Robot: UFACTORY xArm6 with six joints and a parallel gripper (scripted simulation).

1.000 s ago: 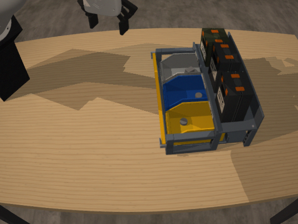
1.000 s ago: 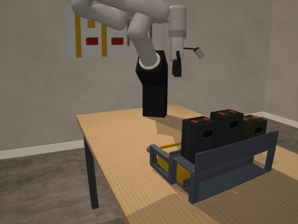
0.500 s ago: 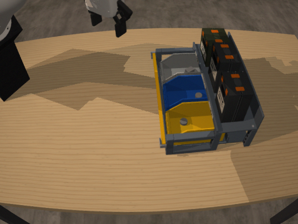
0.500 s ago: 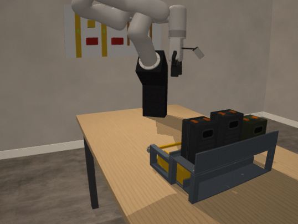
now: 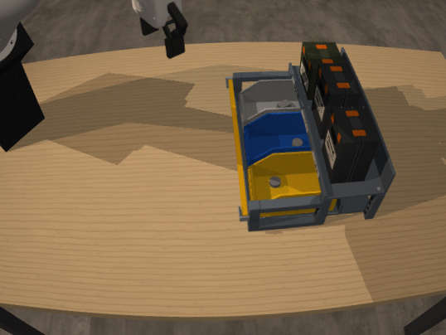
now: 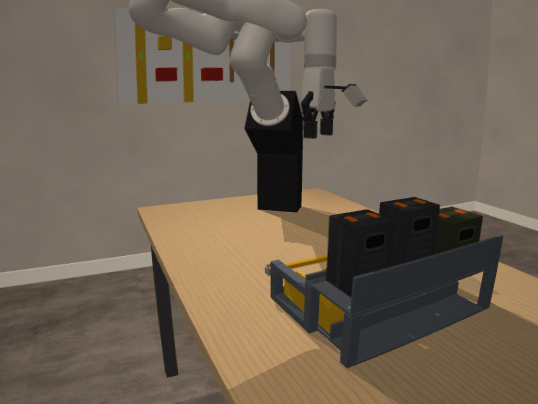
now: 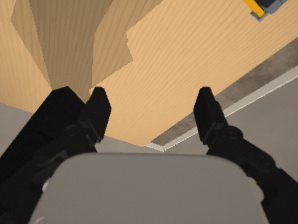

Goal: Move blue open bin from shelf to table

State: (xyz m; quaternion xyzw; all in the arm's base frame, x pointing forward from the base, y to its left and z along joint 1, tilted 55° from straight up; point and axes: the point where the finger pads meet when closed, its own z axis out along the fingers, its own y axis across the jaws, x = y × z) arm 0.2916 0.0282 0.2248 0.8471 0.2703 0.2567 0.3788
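Blue open bin (image 5: 277, 136) sits on the shelf (image 5: 290, 202) (image 6: 349, 340) between grey (image 5: 269, 97) and yellow bins (image 5: 290, 178), grey part (image 5: 297, 142) inside. Pincer (image 5: 176, 43) (image 6: 318, 129) (image 7: 151, 98) wide, empty, above the tabletop's far left.

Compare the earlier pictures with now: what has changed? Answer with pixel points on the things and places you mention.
The gripper (image 5: 175, 36) (image 6: 318, 128) (image 7: 151, 98) has turned, its two fingers now showing apart in the exterior view. It took hold of nothing. The blue bin (image 5: 275, 134), yellow bin (image 5: 296, 167), grey bin (image 5: 269, 94) and cases (image 5: 352, 153) (image 6: 357, 250) stayed put.
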